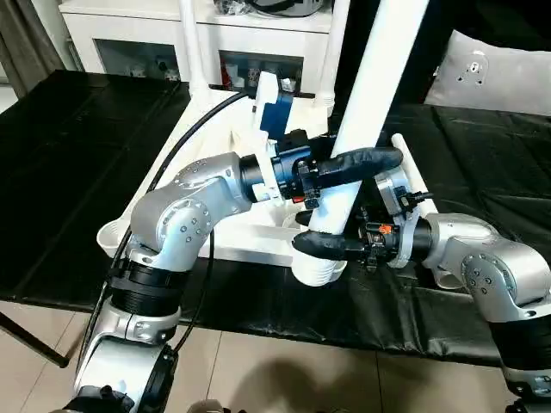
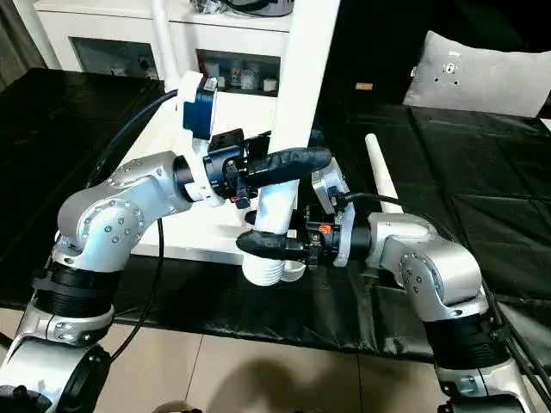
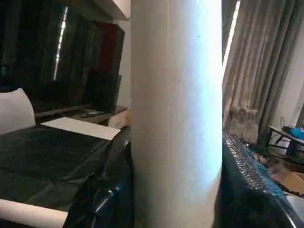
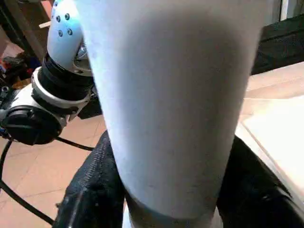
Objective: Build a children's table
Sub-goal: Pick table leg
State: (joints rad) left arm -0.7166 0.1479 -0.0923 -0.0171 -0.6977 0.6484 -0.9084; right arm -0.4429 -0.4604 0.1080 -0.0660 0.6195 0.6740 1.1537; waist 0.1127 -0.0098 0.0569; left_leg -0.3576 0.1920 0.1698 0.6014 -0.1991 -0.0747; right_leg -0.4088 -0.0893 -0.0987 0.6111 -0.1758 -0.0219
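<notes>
Across the black-covered desk (image 1: 77,172), with the white cabinet (image 1: 129,34) behind at 12 o'clock, holding one tapered leg (image 1: 379,77) nearly upright over the near corner of the upturned tabletop (image 1: 250,241). Pinching that leg with the left pincer (image 1: 368,162), reaching in from 9 o'clock, black fingers (image 3: 247,180) pressing on both sides. Gripping it lower down with the right pincer (image 1: 314,239), coming in from 3 o'clock, fingers (image 4: 95,190) hugging the shaft just above the leg's ribbed end.

Running the long axis from about 6 o'clock at the ribbed end up toward 1 o'clock, so leaning slightly. Judging the coming move to depend on that axis lining up with the socket. Judging the right pincer, the nearer to the joint, as doing the steering, and the left as steadying higher up.

Seeing in the head views both grips stacked, another leg (image 1: 191,43) already standing at the far side, and a loose leg (image 2: 379,168) lying on the desk at 3 o'clock. Getting from the wrist views the finger contact on the shaft, but not being able to tell how far the foot is from the socket.
</notes>
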